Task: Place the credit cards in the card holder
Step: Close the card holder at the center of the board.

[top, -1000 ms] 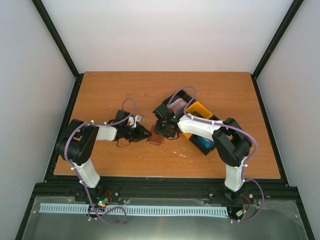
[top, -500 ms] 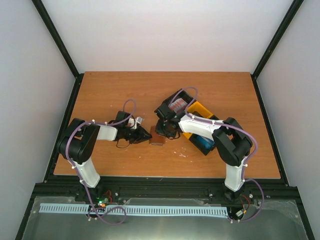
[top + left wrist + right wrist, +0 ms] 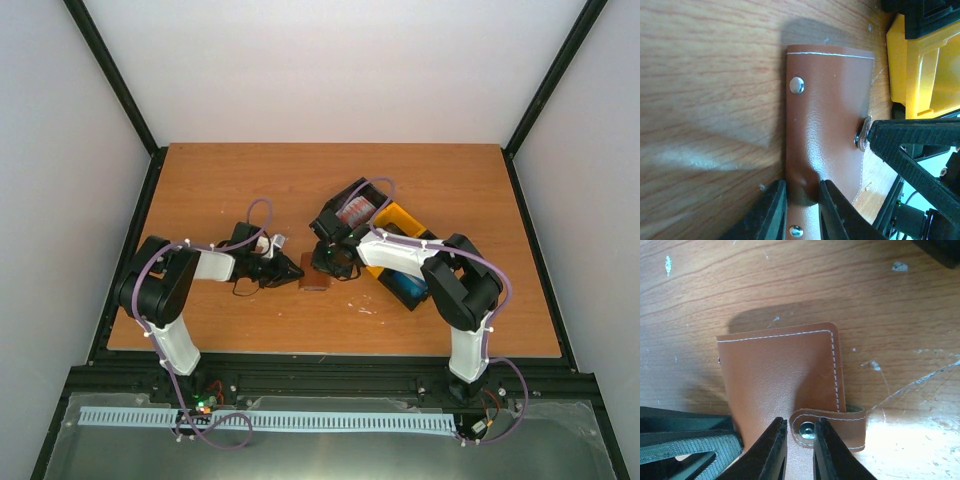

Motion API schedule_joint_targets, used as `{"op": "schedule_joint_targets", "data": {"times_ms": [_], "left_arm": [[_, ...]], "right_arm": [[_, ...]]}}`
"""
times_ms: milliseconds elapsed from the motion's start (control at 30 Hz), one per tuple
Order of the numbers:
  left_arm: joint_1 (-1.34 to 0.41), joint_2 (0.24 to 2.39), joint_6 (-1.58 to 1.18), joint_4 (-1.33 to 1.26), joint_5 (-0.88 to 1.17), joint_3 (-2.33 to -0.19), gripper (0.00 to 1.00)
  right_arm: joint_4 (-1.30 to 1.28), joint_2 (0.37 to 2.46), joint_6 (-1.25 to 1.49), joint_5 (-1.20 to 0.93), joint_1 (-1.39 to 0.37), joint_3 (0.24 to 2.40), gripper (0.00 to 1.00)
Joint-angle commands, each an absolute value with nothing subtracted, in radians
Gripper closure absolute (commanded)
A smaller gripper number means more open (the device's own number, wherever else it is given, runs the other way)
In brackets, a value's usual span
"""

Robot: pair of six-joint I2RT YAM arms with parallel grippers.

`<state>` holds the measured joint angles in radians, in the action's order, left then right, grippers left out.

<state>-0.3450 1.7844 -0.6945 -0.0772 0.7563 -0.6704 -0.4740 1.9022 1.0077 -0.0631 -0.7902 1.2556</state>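
A: Starting at the left. Seeing what of the left gripper (image 3: 800,194)?

B: Closed down narrow. Pinching the near edge of the card holder (image 3: 830,115) between both fingers (image 3: 768,214), with the brown leather puckered just ahead of the tips. Reaching in low over the table (image 3: 230,190) from the left side.

A: Touching anything else?

B: Only the leather, as far as can be told.

A: On to the middle, then. Placing the card holder where?

B: Near the table's centre, between the two grippers, just left of the black bin (image 3: 322,216) and the yellow bin (image 3: 402,218). Folded shut, brown outside showing, white stitching along the edges, one metal stud near a corner and another further along. Throwing a shadow on the wood beside it. Cannot tell whether resting flat or raised a little.

A: And to the right of it?

B: Finding the right gripper (image 3: 801,434) narrow as well. Nipped on the snap tab (image 3: 845,427) of the card holder, one finger on either side of the metal snap. Holding the tab looped out past the cover's stitched edge.

A: Locating the credit cards (image 3: 355,212) where?

B: Further right, apart from both grippers. Sitting in the bins: a red-and-white stack in the black one, and what look like blue ones (image 3: 410,285) nearer the front edge, partly hidden by the right arm.
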Motion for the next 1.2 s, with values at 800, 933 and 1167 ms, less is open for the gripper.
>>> {"op": "schedule_joint_targets", "data": {"times_ms": [800,933,1167], "left_arm": [[-0.364,1.914,-0.678,0.226,0.559,-0.603,0.78],[-0.364,1.917,-0.680,0.226,0.557,-0.601,0.78],[-0.364,1.919,-0.680,0.226,0.555,-0.604,0.78]], "right_arm": [[-0.459,1.935,0.967,-0.112,-0.782,1.236,0.87],[-0.461,1.944,0.960,-0.118,-0.782,1.236,0.89],[-0.477,1.967,0.933,-0.119,-0.782,1.254,0.94]]}}
